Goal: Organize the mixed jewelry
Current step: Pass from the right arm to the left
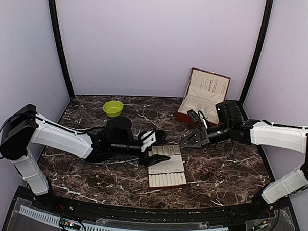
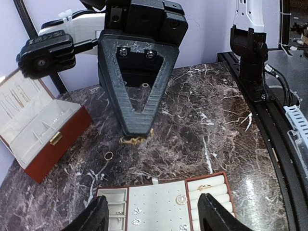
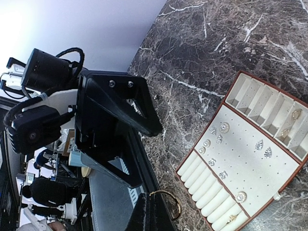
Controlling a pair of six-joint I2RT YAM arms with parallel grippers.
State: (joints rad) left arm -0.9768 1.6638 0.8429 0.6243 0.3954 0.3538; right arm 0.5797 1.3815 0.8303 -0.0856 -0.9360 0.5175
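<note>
walls (image 1: 157,39): pale lilac | tabletop (image 1: 233,170): dark veined marble | corner posts (image 1: 59,45): black

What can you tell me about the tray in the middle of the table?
The tray is a flat open rectangle, cream-lined with a brown rim, lying on the marble table. Three parts: ring rolls holding a gold ring, a holed middle panel with several studs, and a row of slots, some with small pieces. The left hand is over its left edge; it is not touching the tray.

Dark marble desk (image 1: 228,175) lies bare at both near corners. Beige brown-edged slotted tray (image 1: 166,180), left gripper (image 1: 157,148) and right gripper (image 1: 186,142) crowd the centre. Open red-brown box (image 1: 203,97) fills the far-right corner; lime-green bowl (image 1: 113,108) sits by the far edge.
</note>
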